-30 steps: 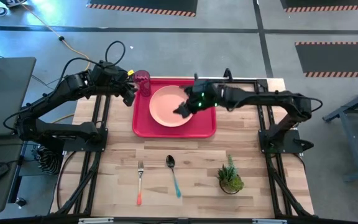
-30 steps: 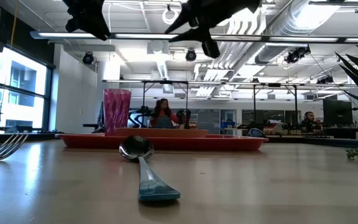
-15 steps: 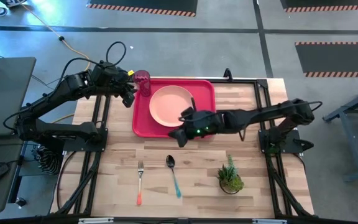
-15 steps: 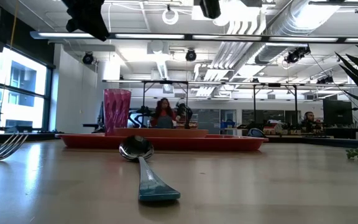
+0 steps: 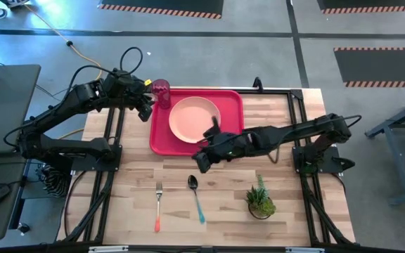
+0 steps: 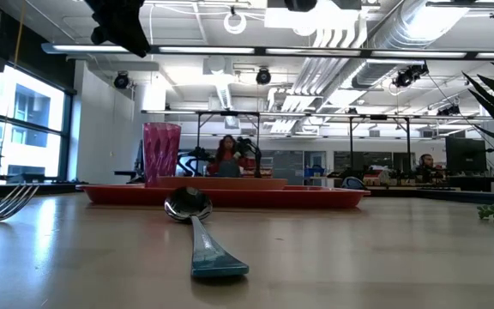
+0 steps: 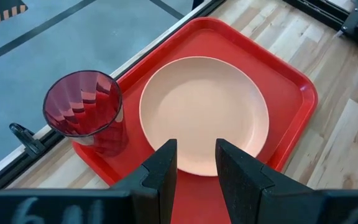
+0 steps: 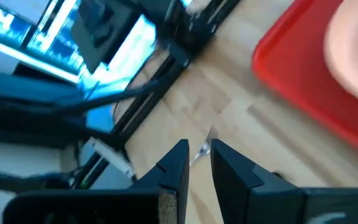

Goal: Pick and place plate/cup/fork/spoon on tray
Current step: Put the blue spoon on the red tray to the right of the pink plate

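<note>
The red tray lies at the table's far middle. The salmon-pink plate rests flat in it, and the red-pink cup stands upright at its far left corner. The fork with the orange handle and the spoon with the teal handle lie side by side on the wood near the front edge. My right gripper hovers over bare wood just in front of the tray's near rim, above the spoon's bowl end, its fingers a little apart and empty. My left gripper is open and empty beside the tray's left rim, near the cup.
A small potted plant stands on the near right of the table, to the right of the spoon. Dark frame rails run along both sides of the table. Bare wood lies between the tray and the cutlery.
My right gripper has left the plate and gone toward the table's near edge, past the tray's near rim, and now stands over the wood above the spoon. The plate stays flat in the tray. My left arm has kept still.
</note>
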Tool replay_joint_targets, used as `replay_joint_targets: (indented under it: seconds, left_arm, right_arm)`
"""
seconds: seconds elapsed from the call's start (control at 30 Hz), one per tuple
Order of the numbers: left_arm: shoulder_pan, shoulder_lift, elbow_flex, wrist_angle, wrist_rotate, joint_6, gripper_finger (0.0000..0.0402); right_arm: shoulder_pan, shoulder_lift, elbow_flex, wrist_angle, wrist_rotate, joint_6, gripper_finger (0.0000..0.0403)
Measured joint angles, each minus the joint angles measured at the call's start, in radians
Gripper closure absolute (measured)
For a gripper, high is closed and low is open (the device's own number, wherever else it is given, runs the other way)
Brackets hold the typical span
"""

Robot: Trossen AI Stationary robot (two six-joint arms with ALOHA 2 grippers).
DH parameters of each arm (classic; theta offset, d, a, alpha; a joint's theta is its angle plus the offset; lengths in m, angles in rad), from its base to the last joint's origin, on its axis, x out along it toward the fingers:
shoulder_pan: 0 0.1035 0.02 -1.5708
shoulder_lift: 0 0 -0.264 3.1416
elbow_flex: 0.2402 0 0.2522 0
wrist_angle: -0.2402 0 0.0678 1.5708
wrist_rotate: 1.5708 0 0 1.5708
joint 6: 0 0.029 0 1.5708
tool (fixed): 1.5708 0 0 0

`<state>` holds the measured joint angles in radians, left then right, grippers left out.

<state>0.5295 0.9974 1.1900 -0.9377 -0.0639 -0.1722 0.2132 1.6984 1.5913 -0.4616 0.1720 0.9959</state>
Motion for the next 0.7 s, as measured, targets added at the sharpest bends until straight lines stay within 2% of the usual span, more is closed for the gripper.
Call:
replay_joint_targets:
  seconds: [0.27, 0.7]
  left_arm:
    - [0.0, 0.02, 0.0, -0.001, -0.006, -0.006, 0.03]
    - [0.001, 0.084, 0.0, -0.01, -0.021, -0.019, 0.03]
  right_arm:
    - [0.02, 0.107, -0.002, -0.032, -0.099, -0.001, 0.0347]
    - [0.029, 0.229, -0.002, -0.067, -0.17, -0.008, 0.0348]
